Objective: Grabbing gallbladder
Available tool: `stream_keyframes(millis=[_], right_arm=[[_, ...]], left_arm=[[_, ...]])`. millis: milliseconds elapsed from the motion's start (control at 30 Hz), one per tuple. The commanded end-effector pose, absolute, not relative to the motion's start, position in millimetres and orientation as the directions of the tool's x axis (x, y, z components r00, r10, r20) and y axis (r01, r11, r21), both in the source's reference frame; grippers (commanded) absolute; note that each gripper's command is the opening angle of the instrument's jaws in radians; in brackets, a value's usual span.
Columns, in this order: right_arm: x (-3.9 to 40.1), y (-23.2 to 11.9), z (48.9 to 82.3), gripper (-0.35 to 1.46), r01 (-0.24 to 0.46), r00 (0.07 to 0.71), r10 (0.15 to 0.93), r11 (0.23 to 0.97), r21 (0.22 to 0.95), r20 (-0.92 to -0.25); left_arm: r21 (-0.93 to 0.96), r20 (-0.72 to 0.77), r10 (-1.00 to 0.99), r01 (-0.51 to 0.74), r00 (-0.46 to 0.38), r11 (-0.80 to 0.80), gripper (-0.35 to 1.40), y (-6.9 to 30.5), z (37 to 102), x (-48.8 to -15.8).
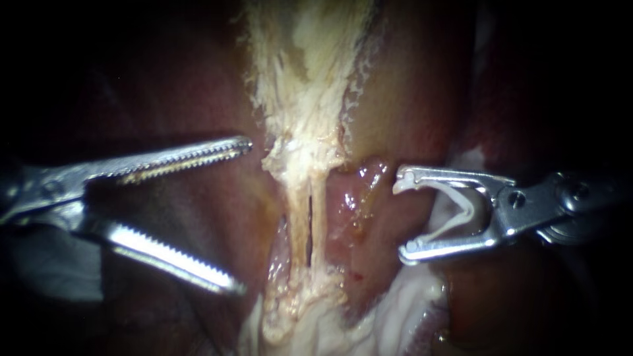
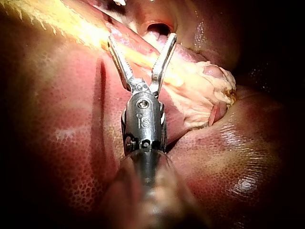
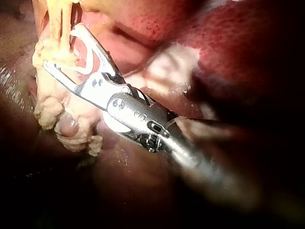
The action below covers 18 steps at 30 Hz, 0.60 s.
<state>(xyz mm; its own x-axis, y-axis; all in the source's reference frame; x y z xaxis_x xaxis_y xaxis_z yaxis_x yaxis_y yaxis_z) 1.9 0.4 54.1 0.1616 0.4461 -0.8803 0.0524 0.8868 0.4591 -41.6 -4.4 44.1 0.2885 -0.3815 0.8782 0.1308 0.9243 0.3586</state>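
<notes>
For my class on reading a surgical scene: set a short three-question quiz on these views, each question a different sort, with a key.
1. True or false: the jaws of the left instrument are shut.
2. What sits between the jaws of the right instrument? A) a white clip B) a tube C) nothing
3. Which instrument has toothed jaws?
Key: 1 false, they stand open; 2 A; 3 the left instrument.

L instrument (image 1: 244, 216) comes in from 9 o'clock, toothed jaws gaping wide, tips toward 3. R instrument (image 1: 401, 217) comes in from 3, tips toward 9, jaws apart w/ white clip (image 1: 467, 209) seated betw. them.
</notes>
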Motion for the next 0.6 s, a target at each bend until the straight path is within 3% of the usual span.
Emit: stream_keyframes(millis=[33, 167, 400, 600], right_arm=[[2.0, 0.4, 54.1, 0.60, 0.053, 0.161, 0.446, 0.887, 0.459, -0.880], [2.0, 0.4, 54.0, 0.60, 0.053, 0.161, 0.446, 0.887, 0.459, -0.880], [2.1, 0.4, 54.0, 0.60, 0.052, 0.160, 0.446, 0.887, 0.459, -0.880], [2.3, 0.4, 54.0, 0.60, 0.051, 0.160, 0.447, 0.887, 0.459, -0.880]], left_arm=[[0.358, 0.878, -0.381, 0.131, 0.288, 0.924, 0.94, -4.4, 44.1, -41.6], [0.376, 0.864, -0.414, 0.179, 0.287, 0.909, 0.96, -4.5, 44.0, -41.6], [0.479, 0.782, -0.572, 0.348, 0.248, 0.806, 0.76, -4.7, 43.6, -42.2], [0.497, 0.746, -0.623, 0.426, 0.237, 0.756, 0.74, -4.1, 44.6, -43.7]])
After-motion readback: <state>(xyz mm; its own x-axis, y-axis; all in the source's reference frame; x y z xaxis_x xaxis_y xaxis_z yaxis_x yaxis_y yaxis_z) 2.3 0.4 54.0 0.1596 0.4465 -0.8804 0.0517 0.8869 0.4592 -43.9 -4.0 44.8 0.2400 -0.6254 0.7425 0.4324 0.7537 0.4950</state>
